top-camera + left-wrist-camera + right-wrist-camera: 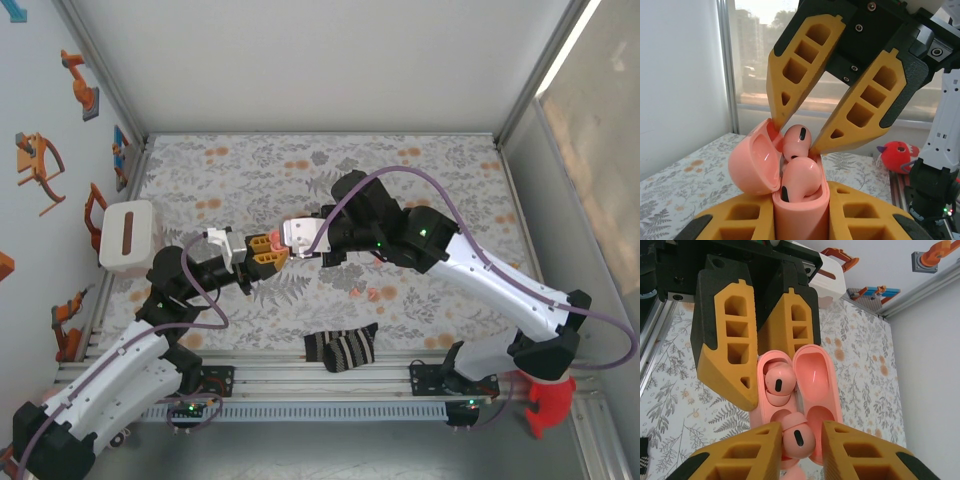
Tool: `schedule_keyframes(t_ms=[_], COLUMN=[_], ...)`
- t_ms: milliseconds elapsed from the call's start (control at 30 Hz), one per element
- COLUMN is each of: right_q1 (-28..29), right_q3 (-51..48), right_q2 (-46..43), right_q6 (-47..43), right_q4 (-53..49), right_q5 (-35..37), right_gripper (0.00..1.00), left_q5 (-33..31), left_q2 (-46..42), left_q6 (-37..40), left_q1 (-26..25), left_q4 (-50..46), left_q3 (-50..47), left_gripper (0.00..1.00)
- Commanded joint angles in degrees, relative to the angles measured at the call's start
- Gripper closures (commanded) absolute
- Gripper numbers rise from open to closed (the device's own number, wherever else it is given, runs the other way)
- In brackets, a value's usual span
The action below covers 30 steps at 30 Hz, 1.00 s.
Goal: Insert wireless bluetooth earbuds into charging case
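Note:
The salmon-pink charging case (800, 212) stands upright with my left gripper (800, 200) shut on its body, the lid (752, 162) hinged open to the left. One earbud (801, 176) sits in its slot. The second earbud (797, 141) sits in the other slot, between the opening fingers (865, 105) of my right gripper (796, 137). In the right wrist view that earbud (798, 437) is between my right gripper's fingers, in the open case (762, 407), beside the other earbud (779, 382). From above, both grippers (265, 250) (287, 238) meet mid-table.
A floral cloth (440, 190) covers the table. Small coral pieces (368, 293) lie on it below the right arm. A striped sock (342, 347) rests at the near edge, a white box (125, 235) at the left, and a red toy (548, 405) at the lower right.

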Motion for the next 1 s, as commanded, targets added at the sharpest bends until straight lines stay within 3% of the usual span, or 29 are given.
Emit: schedule_keyframes(t_ms=[0,367,633,800,967], right_q1=[0.3,0.2,-0.6,-3.9,-13.2], right_q3=[0.1,0.0,1.2,0.2,-4.3], right_q2=[0.0,-2.9,-6.0,-7.4,-10.2], right_q6=[1.4,5.6,15.6,25.7,40.6], right_q4=[-0.4,-0.5,1.1,3.3,8.8], right_q5=[-1.7,-2.9,0.6,0.1,-8.7], right_gripper=[0.72,0.65,0.57,0.45,0.34], left_q5=[0.3,-0.2,-0.5,-0.5,-1.7], left_q2=[-0.9,-1.3,-1.7,-1.2,1.0], left_q6=[-0.1,0.0,0.2,-0.1,0.2], left_q1=[-0.4,-0.4,-0.4,-0.4,-0.4], left_q4=[1.9,2.1,2.3,4.9,9.0], left_q3=[1.0,0.4,0.0,-0.9,-1.5], left_gripper=[1.00,1.00,1.00,1.00,1.00])
